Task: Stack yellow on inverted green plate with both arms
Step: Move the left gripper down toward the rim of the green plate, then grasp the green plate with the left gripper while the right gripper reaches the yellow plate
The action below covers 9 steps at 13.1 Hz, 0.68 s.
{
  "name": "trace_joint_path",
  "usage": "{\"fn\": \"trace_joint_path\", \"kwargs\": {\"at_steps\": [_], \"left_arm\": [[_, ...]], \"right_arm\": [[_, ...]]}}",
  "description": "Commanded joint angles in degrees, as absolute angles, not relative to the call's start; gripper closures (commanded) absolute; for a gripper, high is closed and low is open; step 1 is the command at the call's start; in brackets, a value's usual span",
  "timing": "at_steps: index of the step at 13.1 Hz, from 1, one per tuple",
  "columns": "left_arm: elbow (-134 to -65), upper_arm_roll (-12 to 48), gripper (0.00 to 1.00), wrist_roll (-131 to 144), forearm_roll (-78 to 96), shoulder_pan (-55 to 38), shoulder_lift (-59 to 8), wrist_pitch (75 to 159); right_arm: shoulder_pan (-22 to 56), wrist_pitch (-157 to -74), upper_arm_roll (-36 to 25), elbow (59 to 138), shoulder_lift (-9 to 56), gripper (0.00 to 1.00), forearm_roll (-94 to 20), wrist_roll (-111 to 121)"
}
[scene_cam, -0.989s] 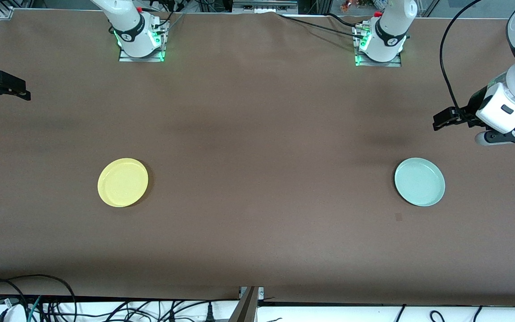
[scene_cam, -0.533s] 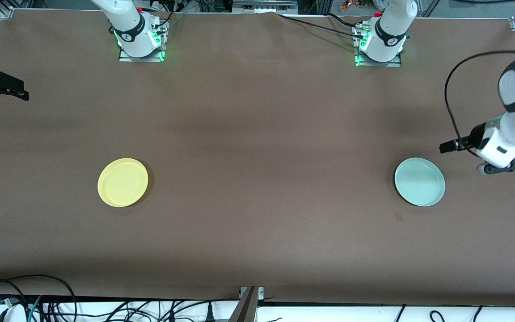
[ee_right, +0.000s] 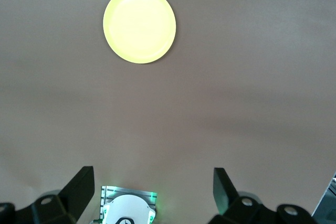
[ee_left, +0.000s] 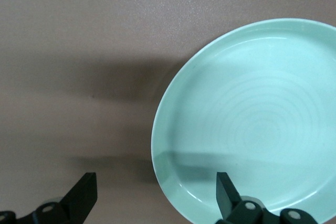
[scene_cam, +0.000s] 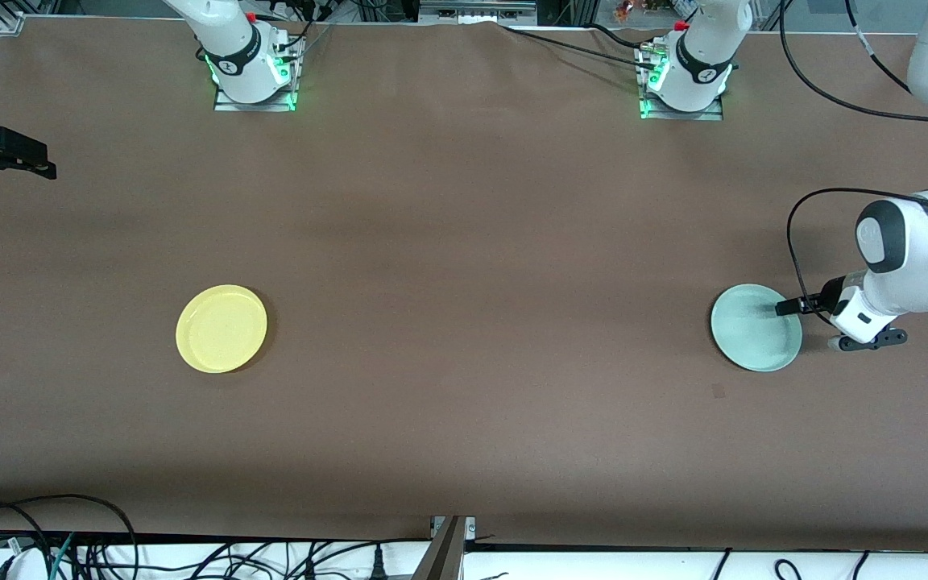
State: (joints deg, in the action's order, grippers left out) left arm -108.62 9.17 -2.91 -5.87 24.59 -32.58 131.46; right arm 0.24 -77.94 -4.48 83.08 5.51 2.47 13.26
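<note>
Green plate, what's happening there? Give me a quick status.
Left end effector open, at green plate rim, plate upright, not flipped. Right end effector open, waiting at table edge. Yellow plate untouched. Nothing in the way.

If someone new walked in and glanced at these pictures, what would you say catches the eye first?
Two bright plates on the brown table: the yellow plate toward the right arm's end and the green plate toward the left arm's end, rim up. The left gripper is open and low at the green plate's rim, one finger over the plate and one outside it. The right gripper waits open, high at its end of the table.
</note>
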Motion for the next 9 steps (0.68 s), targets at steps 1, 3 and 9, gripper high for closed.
{"fn": "trace_joint_path", "kwargs": {"at_steps": [1, 3, 9], "left_arm": [[-107.05, 9.67, 0.00, -3.60, -6.94, 24.00, -33.39, 131.21], [-105.30, 9.84, 0.31, -3.52, -12.37, 23.64, -34.97, 132.19], [-103.45, 10.10, 1.00, -4.13, -13.71, 23.82, -37.18, 131.57]], "right_arm": [[0.26, -77.25, -4.13, 82.44, 5.80, 0.00, 2.55, 13.54], [0.44, -77.60, -4.22, 82.35, 5.80, 0.00, 2.46, 13.10], [0.18, -80.24, -4.39, 82.35, 8.00, 0.00, 2.37, 12.57]]}}
